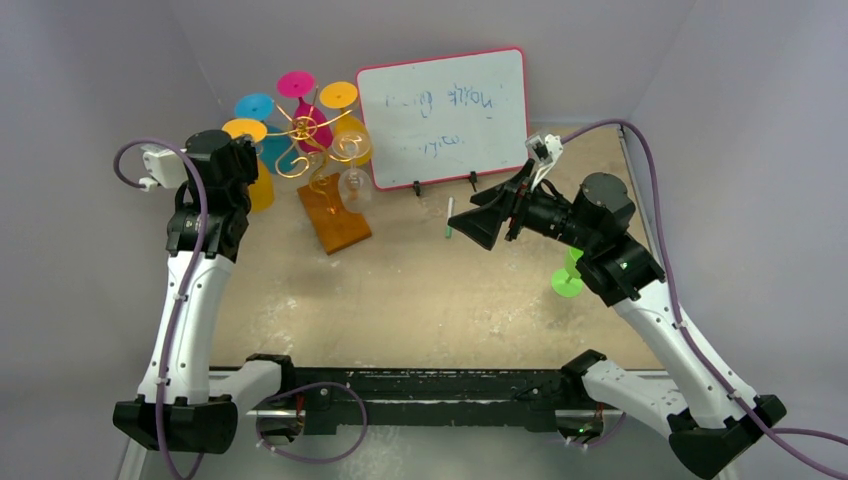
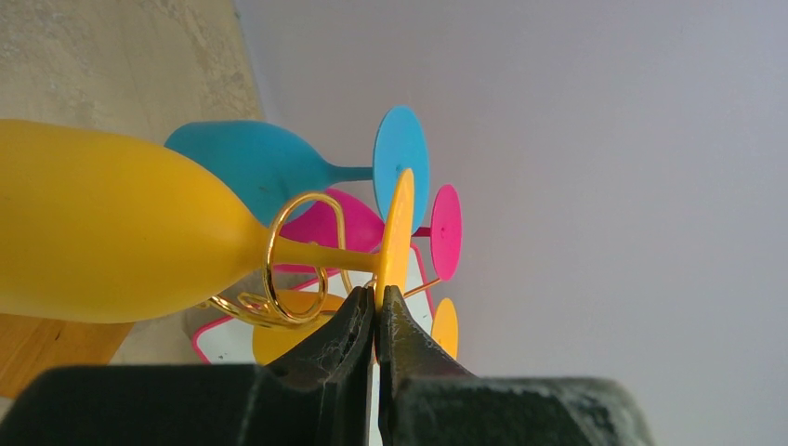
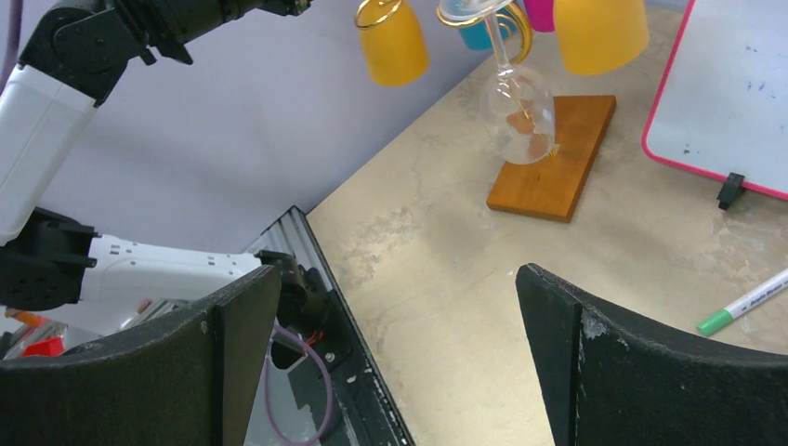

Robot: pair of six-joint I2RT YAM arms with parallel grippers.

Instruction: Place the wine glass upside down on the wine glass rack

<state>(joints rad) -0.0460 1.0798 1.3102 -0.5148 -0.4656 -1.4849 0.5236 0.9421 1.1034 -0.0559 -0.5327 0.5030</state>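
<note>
The gold wire rack (image 1: 305, 130) stands on its brown wooden base (image 1: 336, 222) at the back left. It also shows in the right wrist view (image 3: 558, 158). My left gripper (image 2: 376, 302) is shut on the rim of the round foot of a yellow wine glass (image 2: 111, 232). The glass hangs bowl down, and its stem passes through a gold spiral arm (image 2: 279, 269). In the top view the left gripper (image 1: 243, 150) is at the rack's left side. My right gripper (image 1: 478, 226) is open and empty over the table's middle. Its fingers (image 3: 232, 344) are wide apart.
Blue (image 1: 255, 105), pink (image 1: 296, 84), yellow (image 1: 338, 94) and clear (image 1: 352, 186) glasses hang on the rack. A pink-framed whiteboard (image 1: 445, 115) stands at the back. A green-capped marker (image 1: 450, 218) lies before it. A green glass (image 1: 566, 280) stands half hidden by the right arm.
</note>
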